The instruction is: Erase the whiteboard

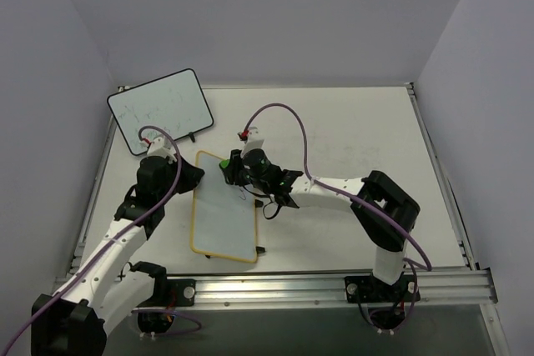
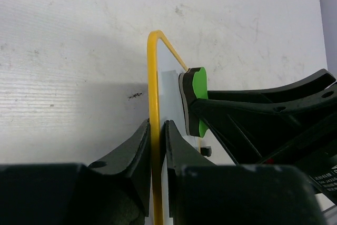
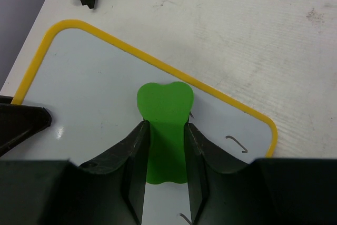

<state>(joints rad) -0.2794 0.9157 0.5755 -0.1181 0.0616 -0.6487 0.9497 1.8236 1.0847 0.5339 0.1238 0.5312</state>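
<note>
The yellow-rimmed whiteboard is held up off the desk between the two arms. The left jaws are closed on its left rim. The right jaws are closed on a green eraser, which touches the board near its far corner. A few black marks are beside it.

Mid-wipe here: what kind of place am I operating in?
Likely a lab robot test cell: a scuffed white tabletop boxed in by plain pale walls, an aluminium mounting rail at the near edge, and a yellow-rimmed whiteboard as prop.
</note>
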